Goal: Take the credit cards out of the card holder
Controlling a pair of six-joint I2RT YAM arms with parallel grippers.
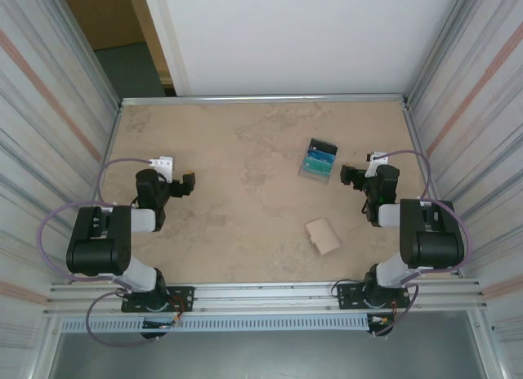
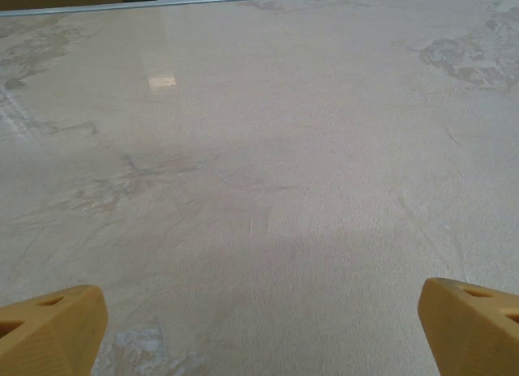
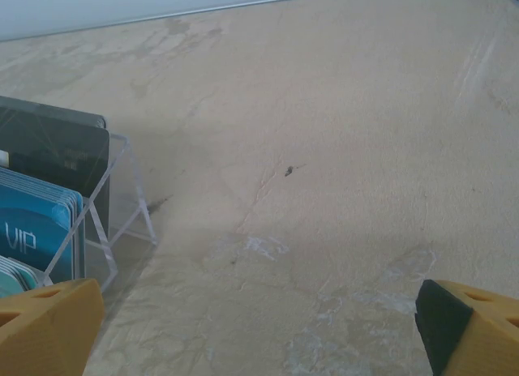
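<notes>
Seen from overhead, the left fingers (image 1: 187, 183) hover at about 9 o'clock on the bench (image 1: 245, 150), spread wide and holding nothing. The left wrist camera looks between them at bare marbled surface. That reads as a ready pose: parked to one side, well apart from everything, so the middle is free.

Further right, at about 2 o'clock, a clear plastic tray (image 1: 318, 159) stands with dark, teal and blue cards upright in its slots. It is the card holder, the target.

The credit cards are in plain view in the tray; a plain tan pad lies flat at about 4 o'clock. Nothing touches it. The tray does not have to be opened before any card can be pulled.

The right fingers (image 1: 350, 176) wait at about 3 o'clock, likewise spread and empty, pointing inward. The tray sits near them at 10 o'clock and the pad at 7 o'clock. Being the closer arm, the right one seems the likelier to reach the tray first, and the task has not begun.
</notes>
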